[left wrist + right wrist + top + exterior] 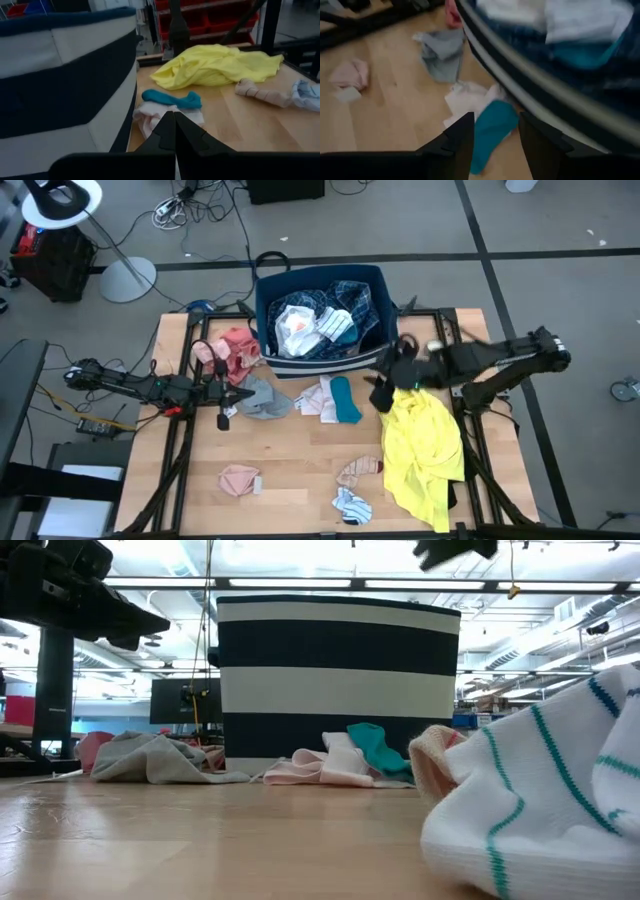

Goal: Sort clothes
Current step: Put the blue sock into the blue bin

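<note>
Clothes [330, 398] scattered, yellow shirt [420, 450] crumpled, teal piece [346, 400] perhaps a sock

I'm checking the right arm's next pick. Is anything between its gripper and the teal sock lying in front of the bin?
Nothing visible blocks it. The right gripper hangs open by the bin's front corner, and the teal sock lies uncovered on the table just below, resting against a white piece.
</note>
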Controlling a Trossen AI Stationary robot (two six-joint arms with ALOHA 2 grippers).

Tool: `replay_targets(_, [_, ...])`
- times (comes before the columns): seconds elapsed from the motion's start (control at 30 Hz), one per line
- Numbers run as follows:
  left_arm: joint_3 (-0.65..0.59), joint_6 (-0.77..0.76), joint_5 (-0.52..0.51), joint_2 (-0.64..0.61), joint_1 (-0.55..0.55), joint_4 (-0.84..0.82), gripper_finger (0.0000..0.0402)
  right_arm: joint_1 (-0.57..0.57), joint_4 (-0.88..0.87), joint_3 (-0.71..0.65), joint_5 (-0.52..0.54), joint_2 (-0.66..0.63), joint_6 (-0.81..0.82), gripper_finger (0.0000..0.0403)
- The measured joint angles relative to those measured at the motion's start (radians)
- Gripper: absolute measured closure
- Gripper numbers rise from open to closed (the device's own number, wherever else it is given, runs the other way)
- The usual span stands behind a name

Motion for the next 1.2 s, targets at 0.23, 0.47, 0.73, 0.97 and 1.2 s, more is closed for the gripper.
replay_targets(0.23, [0.000, -0.001, 0.000, 0.000, 0.000, 0.091, 0.0401, 0.110, 0.316, -0.299, 0.079, 0.000, 0.130, 0.0250])
replay_targets(0.47, [0.000, 0.030, -0.001, 0.000, 0.000, 0.090, 0.0401, 0.105, 0.791, -0.574, 0.079, 0.076, 0.047, 0.0250])
replay_targets(0.73, [0.000, -0.021, -0.036, 0.000, 0.000, 0.055, 0.0401, 0.041, 0.989, -0.623, 0.078, 0.307, 0.007, 0.0250])
replay_targets(0.97, [0.000, -0.025, -0.051, 0.000, 0.000, 0.038, 0.0401, -0.020, 1.139, -0.623, -0.003, 0.475, 0.009, 0.0264])
replay_targets(1.2, [0.000, -0.028, -0.050, 0.000, 0.000, 0.030, 0.0401, -0.040, 1.172, -0.622, -0.056, 0.487, -0.017, 0.0390])
